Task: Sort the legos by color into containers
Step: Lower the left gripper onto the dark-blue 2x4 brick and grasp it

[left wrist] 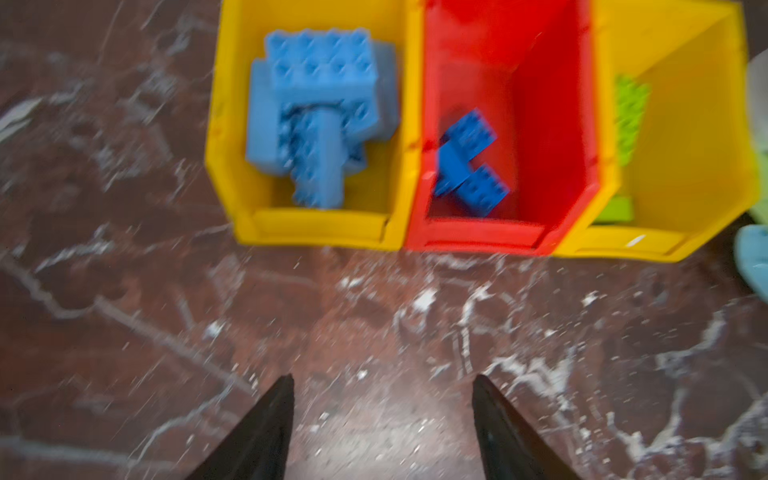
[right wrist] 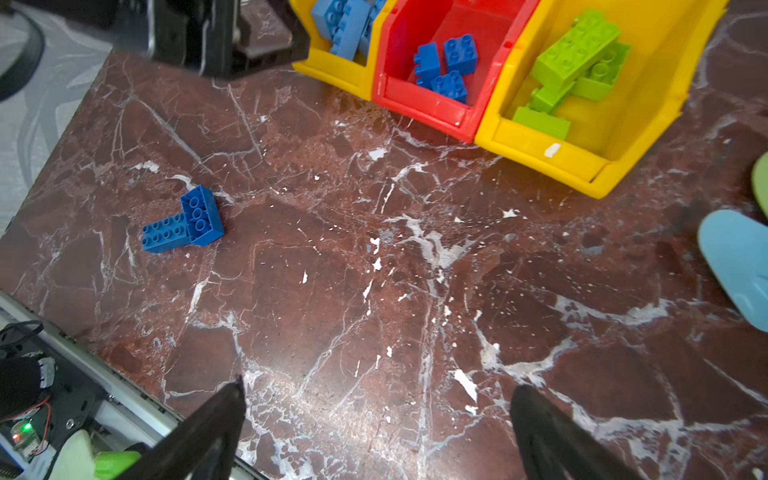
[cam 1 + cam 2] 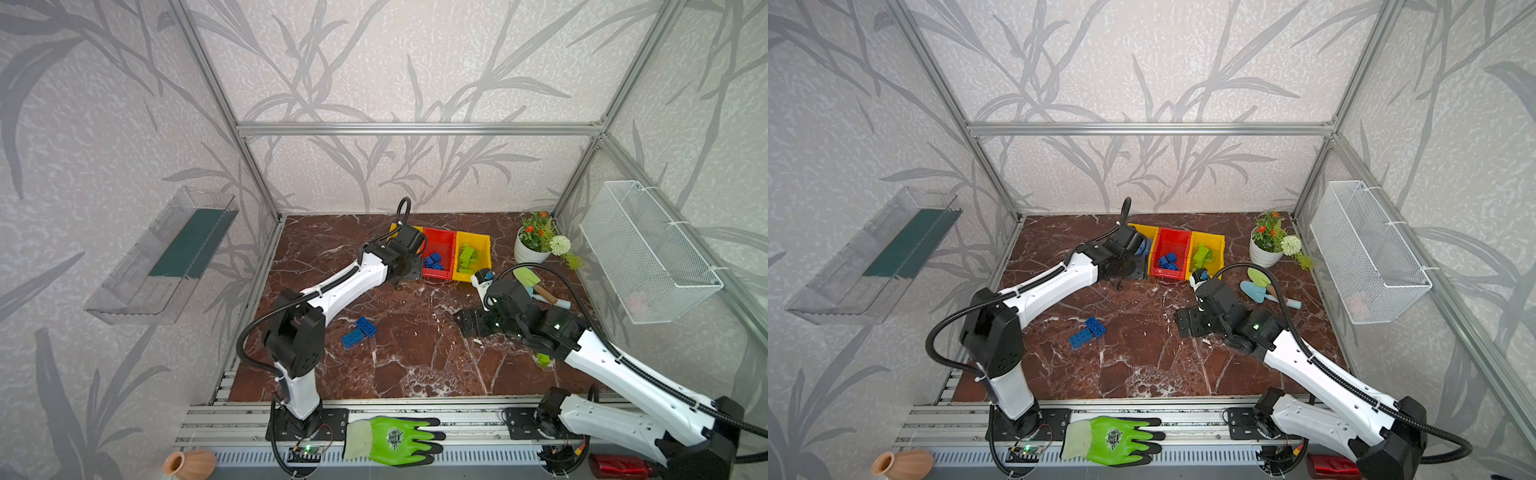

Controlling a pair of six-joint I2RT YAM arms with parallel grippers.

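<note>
Both grippers hang open and empty above the marble table [image 3: 415,365], with three bricks lying outside the bins.

Nearest, a lime-green glove [image 3: 395,438] lies on the front rail. On the table, two darker blue bricks [image 2: 183,226] lie touching in an L, well apart from the bins. A loose lime green brick [image 3: 543,359] sits just beside the right arm. The right gripper [image 2: 378,390] hovers over bare marble, jaws spread wide with nothing between them. Farther on, the left gripper [image 1: 382,378] is released too, its jaws parted and empty just in front of the bins. The three joined bins stand near the back. The left yellow bin [image 1: 316,232] holds light blue bricks [image 1: 320,104], the red bin [image 1: 478,237] holds darker blue squares [image 1: 469,162], and the right yellow bin [image 2: 540,153] holds lime green bricks [image 2: 575,54]. A potted plant [image 3: 536,243] stands in the far right corner.
</note>
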